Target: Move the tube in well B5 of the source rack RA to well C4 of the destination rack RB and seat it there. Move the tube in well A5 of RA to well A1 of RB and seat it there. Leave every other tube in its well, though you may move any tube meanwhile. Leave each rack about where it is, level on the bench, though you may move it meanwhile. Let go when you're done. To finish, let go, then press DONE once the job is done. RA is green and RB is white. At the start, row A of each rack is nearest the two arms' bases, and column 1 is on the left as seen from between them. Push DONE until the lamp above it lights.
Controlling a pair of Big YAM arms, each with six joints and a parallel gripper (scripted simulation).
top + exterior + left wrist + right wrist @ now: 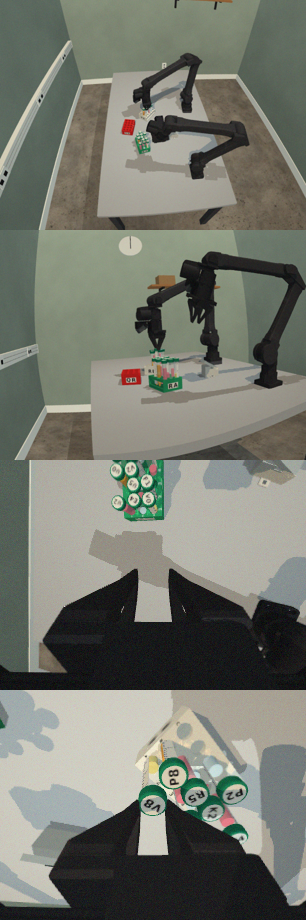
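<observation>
My right gripper (158, 349) (152, 805) is shut on the green-capped tube marked V8 (152, 801). The tube stands at a corner of the white rack RB (150, 117) (146, 370) (210, 738), with yellow liquid low in it; whether it is fully seated is hidden. Other capped tubes, among them P8 (173, 776), R5 (195, 793), K2 (211, 810) and P2 (232, 791), stand in RB. My left gripper (196, 322) (153, 574) is partly open and empty, high above the bench. The green rack RA (160, 388) (160, 497) holds several green-capped tubes. Its well letters are unreadable here.
A red rack QR (128, 125) (131, 377) stands beside RA and RB, toward the far long edge from the arm bases. A small grey-white device (211, 371) (270, 471) stands between the racks and the arm bases; its lamp is unclear. The left arm reaches over it.
</observation>
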